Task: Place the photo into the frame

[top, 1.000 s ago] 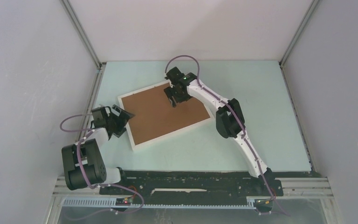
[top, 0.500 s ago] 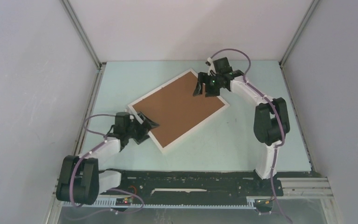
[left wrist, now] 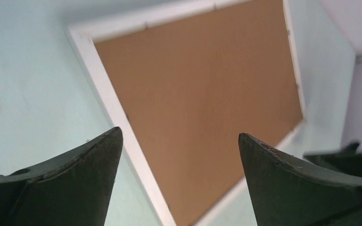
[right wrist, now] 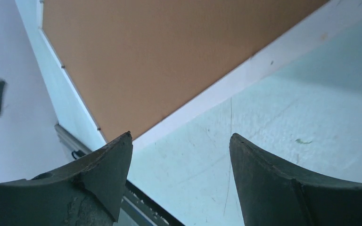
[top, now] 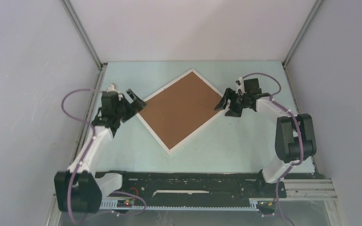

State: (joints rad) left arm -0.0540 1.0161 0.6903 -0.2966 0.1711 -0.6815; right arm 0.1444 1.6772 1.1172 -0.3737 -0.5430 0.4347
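Both arm bases sit at near edge of table (top: 245,146), L on left, R on right. L arm reaches fwd along the left side. L gripper (top: 134,104) is just beside the left corner of the frame (top: 169,149), jaws spread wide, nothing gripped. L wrist cam looks down betw its fingers at white rim and brown board. R gripper (top: 225,108) is just beside the frame's right corner, jaws also apart, holding nothing. R wrist cam shows rim edge and bare table betw the fingers. L doesn't touch the rim; can't tell if R does. Frame lies flat mid-table, turned diamond-wise, one corner twd the arms, opposite corner twd back wall. Brown backing board (top: 181,110) fills it, facing up. Photo not visible; can't tell if it's under the board.
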